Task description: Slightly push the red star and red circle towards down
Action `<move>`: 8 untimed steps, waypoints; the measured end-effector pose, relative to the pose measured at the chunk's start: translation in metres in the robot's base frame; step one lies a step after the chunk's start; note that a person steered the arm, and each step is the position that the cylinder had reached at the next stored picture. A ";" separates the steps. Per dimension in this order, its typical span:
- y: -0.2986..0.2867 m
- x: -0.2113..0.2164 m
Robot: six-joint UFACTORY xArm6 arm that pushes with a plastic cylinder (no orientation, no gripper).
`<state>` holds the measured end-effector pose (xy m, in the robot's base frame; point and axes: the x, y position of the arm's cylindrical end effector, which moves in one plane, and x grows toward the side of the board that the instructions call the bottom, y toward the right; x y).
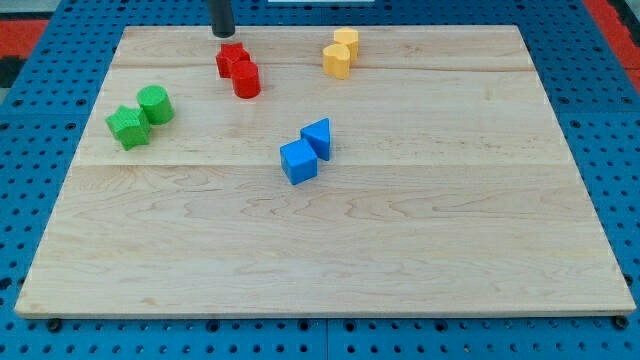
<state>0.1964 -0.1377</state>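
The red star (231,59) lies near the view's top, left of centre, on the wooden board (400,250). The red circle (246,80) touches it just below and to the right. My tip (222,34) is at the board's top edge, just above and slightly left of the red star, a small gap apart from it.
A green star (128,126) and green circle (155,104) sit together at the left. Two yellow blocks (341,53) sit together at the top, right of the red pair. A blue cube (298,161) and blue triangle (318,137) touch near the centre.
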 end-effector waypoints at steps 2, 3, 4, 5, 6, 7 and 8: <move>-0.002 -0.005; 0.000 -0.005; -0.023 0.013; 0.005 0.044; 0.036 0.065; 0.047 0.096; 0.073 0.125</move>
<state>0.3210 -0.0644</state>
